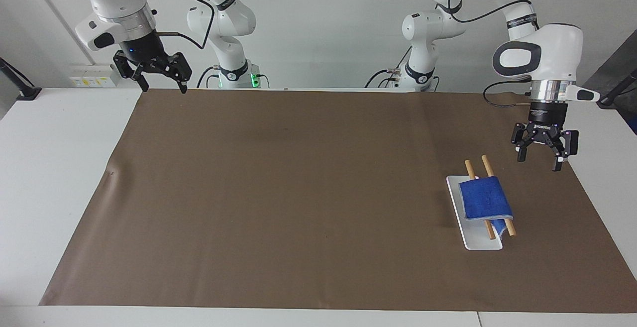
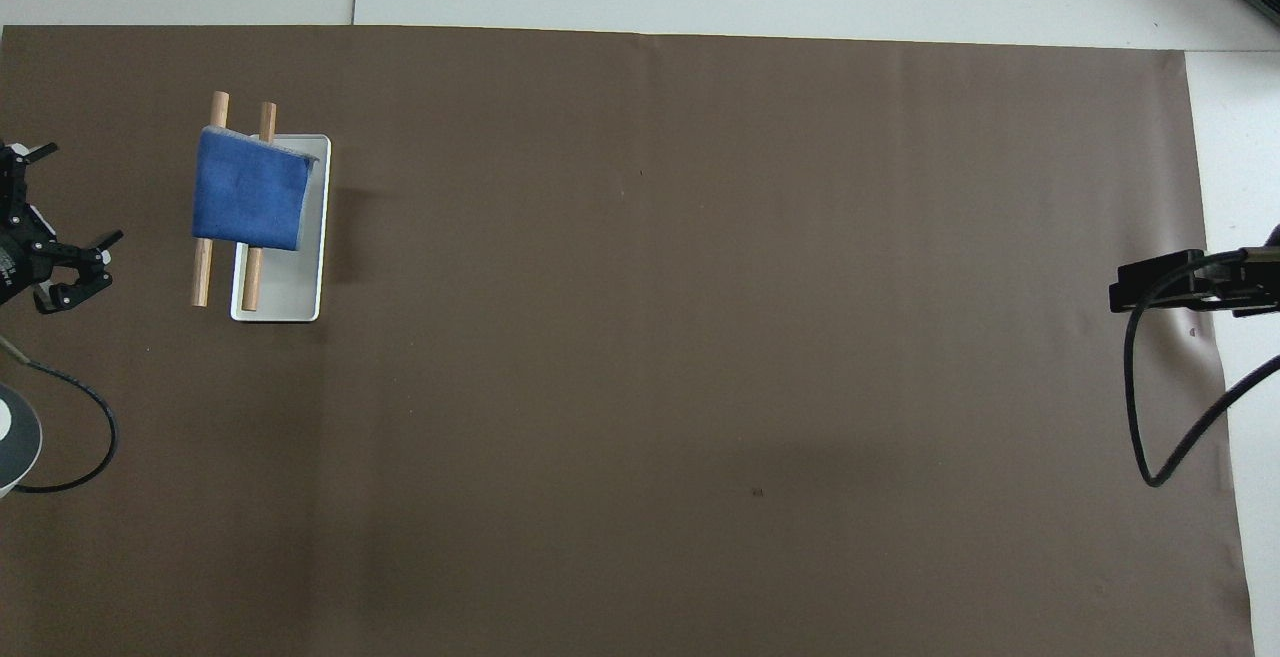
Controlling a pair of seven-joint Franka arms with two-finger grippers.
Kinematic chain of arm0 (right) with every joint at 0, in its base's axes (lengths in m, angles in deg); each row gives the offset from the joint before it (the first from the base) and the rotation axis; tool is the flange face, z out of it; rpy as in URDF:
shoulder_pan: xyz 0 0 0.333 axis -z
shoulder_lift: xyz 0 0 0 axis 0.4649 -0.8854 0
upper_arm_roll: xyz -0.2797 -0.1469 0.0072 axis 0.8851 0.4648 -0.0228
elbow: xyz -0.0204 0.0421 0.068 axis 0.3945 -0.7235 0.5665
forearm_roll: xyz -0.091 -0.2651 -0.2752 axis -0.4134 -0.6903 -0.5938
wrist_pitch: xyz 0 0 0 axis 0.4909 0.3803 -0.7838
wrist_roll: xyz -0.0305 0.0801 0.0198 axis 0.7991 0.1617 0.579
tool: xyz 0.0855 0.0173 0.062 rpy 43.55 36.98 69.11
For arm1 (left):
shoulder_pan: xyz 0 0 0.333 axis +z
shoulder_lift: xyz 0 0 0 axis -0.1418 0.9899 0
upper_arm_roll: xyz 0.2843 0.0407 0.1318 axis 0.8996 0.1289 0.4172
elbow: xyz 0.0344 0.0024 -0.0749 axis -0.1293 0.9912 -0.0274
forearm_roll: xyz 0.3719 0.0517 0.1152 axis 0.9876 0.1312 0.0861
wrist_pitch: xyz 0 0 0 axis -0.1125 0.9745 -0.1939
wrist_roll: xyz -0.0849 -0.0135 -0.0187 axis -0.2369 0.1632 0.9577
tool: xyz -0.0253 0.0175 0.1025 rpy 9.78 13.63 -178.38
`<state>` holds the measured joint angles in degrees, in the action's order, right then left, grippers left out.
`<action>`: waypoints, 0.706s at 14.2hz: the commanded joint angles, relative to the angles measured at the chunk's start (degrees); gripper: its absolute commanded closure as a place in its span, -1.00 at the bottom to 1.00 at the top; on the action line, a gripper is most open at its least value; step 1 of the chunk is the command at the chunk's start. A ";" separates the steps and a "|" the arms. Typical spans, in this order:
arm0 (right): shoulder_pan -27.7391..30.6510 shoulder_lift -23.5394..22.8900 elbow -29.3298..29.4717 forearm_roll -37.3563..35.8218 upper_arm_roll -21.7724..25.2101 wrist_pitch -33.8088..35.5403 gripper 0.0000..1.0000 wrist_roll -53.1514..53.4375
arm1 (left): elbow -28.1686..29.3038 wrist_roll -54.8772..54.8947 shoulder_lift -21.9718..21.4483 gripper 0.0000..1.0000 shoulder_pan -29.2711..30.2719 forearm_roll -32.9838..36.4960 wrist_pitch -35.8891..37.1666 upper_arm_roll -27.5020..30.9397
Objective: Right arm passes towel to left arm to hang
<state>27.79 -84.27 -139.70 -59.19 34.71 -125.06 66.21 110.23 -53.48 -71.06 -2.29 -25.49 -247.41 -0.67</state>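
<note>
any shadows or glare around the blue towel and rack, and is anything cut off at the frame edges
Facing view: lighting is soft and even; the small royal-blue terry towel draped over two wooden rods above a white tray shows no glare. Overhead view: a faint shadow falls on the brown mat beside the tray; the open left gripper is clipped by the frame edge, as is the open right gripper.

I see a brown mat (image 1: pixel 298 192) covering the white table (image 1: pixel 54 167). Two wooden rods (image 1: pixel 490 230) run lengthwise above a white tray (image 1: pixel 480 243).
</note>
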 commanded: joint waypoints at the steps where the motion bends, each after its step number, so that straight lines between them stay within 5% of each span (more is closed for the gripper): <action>1: 0.09 0.85 -1.33 -0.17 -0.11 0.19 -1.00 -1.01 | -1.03 11.76 -0.08 -1.00 -4.88 -0.19 1.33 0.55; 6: 0.09 0.76 -1.24 0.27 -0.11 0.19 -1.00 -0.57 | -2.25 27.94 0.18 -1.00 -13.15 7.34 1.67 0.55; 10: 0.79 -0.20 0.43 0.54 -0.11 0.63 -1.00 -0.05 | -11.54 42.60 2.02 -1.00 -11.06 23.31 20.24 0.90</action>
<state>27.93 -84.27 -139.80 -59.19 34.74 -124.93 66.22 104.88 -18.36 -70.88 -14.59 -8.52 -236.58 -0.57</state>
